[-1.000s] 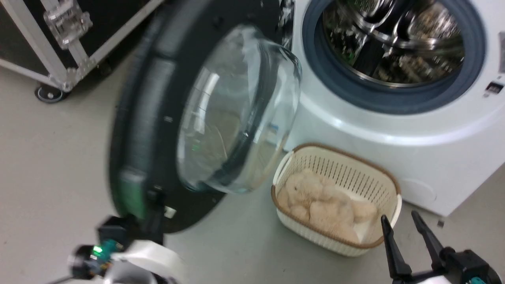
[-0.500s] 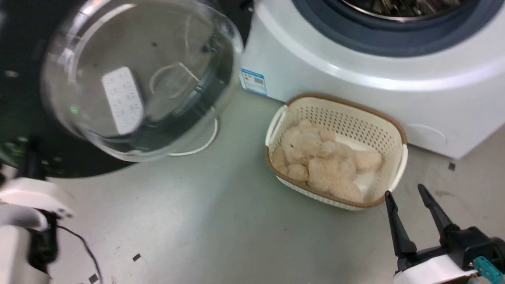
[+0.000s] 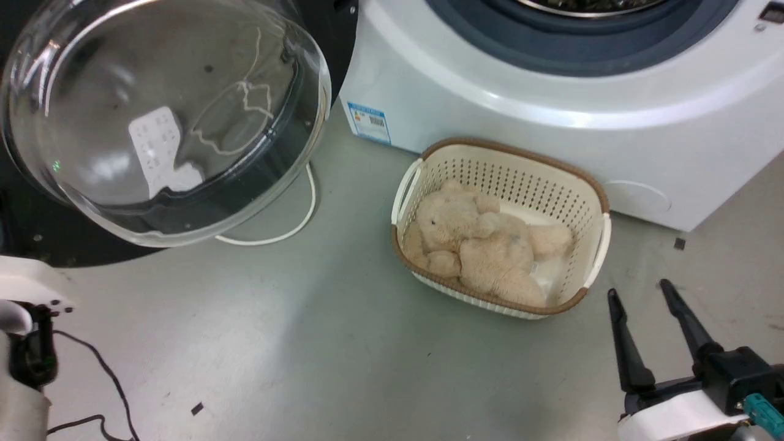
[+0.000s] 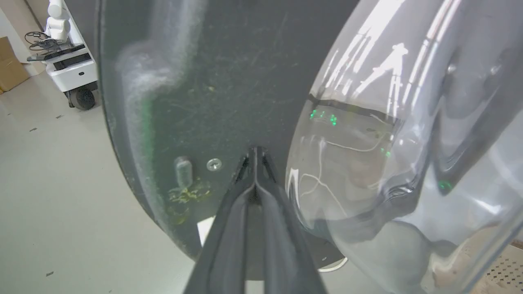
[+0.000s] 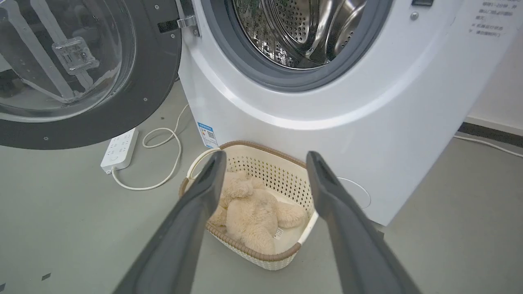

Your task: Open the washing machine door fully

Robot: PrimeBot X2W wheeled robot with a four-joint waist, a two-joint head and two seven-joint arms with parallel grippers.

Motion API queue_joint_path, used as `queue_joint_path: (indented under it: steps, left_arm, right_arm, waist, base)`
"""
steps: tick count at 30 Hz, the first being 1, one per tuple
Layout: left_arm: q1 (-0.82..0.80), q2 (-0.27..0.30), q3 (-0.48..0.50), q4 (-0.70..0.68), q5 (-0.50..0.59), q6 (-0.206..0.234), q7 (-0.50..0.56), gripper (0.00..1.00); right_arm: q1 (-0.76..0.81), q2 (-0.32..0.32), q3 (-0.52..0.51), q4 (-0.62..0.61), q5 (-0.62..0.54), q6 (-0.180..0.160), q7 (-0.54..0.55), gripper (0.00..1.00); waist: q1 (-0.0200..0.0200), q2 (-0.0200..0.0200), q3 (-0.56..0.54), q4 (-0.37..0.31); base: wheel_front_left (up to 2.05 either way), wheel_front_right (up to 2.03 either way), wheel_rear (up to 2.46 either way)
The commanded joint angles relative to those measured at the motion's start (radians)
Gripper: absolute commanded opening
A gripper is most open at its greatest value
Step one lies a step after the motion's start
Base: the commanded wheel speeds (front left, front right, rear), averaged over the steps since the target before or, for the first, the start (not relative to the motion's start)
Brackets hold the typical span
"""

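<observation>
The washing machine door (image 5: pixel 81 69) stands swung well clear of the drum (image 5: pixel 302 28), hanging off its hinge at the left side of the washing machine (image 5: pixel 367 122) with its glass bowl facing out into the room. Your left end effector (image 4: pixel 255 155) has its two fingers pinched together with nothing between them, the tips at the door's black inner face just beside the glass and apparently touching it. Your right end effector (image 5: pixel 265 157) is spread wide and empty, hovering over the floor near the basket (image 3: pixel 603 202) with its plush toy (image 3: pixel 478 239), well apart from the door. By the look of it the opening is all but done: the drum mouth is fully exposed. What remains is only whatever travel the hinge has left, and the pictures do not tell you whether it has reached its stop.
</observation>
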Motion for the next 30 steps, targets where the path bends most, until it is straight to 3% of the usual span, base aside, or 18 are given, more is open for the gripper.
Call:
queue_joint_path:
  steps: [1,6,12,15,22,23,24,25,30]
  left_arm:
    - [-0.008,-0.008,-0.006,-0.004,0.013,-0.008,-0.009,0.00]
    - [0.043,-0.054,-0.018,-0.101,0.043,-0.022,-0.017,0.00]
    - [0.177,-0.132,-0.003,-0.341,0.061,-0.022,-0.018,0.00]
    - [0.335,-0.184,-0.023,-0.509,0.083,0.000,-0.018,0.00]
    - [0.476,-0.262,-0.137,-0.615,0.145,0.040,-0.008,0.00]
    - [0.490,-0.270,-0.152,-0.616,0.156,0.044,-0.008,0.16]
    - [0.503,-0.278,-0.167,-0.613,0.164,0.046,-0.009,0.84]
    - [0.515,-0.286,-0.179,-0.609,0.172,0.051,-0.009,1.00]
    - [0.555,-0.313,-0.244,-0.571,0.220,0.061,-0.012,1.00]
  right_arm:
    - [-0.009,-0.004,0.004,0.004,-0.003,0.001,-0.005,1.00]
    - [-0.001,0.003,-0.025,0.021,0.027,0.001,-0.027,1.00]
    - [-0.015,0.011,-0.038,0.031,0.035,0.001,-0.050,1.00]
    - [-0.017,0.013,-0.030,0.019,0.019,0.001,-0.058,1.00]
    - [0.012,0.018,-0.033,0.007,0.009,0.001,-0.062,1.00]
    - [0.020,0.018,-0.032,0.007,0.013,0.001,-0.063,1.00]
    - [0.028,0.018,-0.031,0.008,0.023,0.001,-0.064,1.00]
    - [0.036,0.019,-0.029,0.011,0.032,0.001,-0.066,1.00]
    - [0.069,0.019,-0.024,0.030,0.063,0.001,-0.073,1.00]
  waist:
    - [-0.0001,0.0000,-0.019,-0.006]
    - [-0.0001,0.0000,-0.090,-0.026]
    - [-0.0001,0.0000,-0.186,-0.095]
    - [-0.0001,0.0000,-0.238,-0.170]
    - [-0.0001,0.0000,-0.272,-0.248]
    - [-0.0001,0.0000,-0.276,-0.257]
    - [-0.0001,0.0000,-0.279,-0.264]
    - [-0.0001,0.0000,-0.284,-0.273]
    - [-0.0001,0.0000,-0.298,-0.300]
  base:
    - [0.00,0.00,0.00]
    - [0.00,0.00,0.00]
    - [0.00,0.00,0.00]
    - [0.00,0.00,0.00]
    - [0.00,0.00,0.00]
    - [0.00,0.00,0.00]
    - [0.00,0.00,0.00]
    - [0.00,0.00,0.00]
    - [0.00,0.00,0.00]
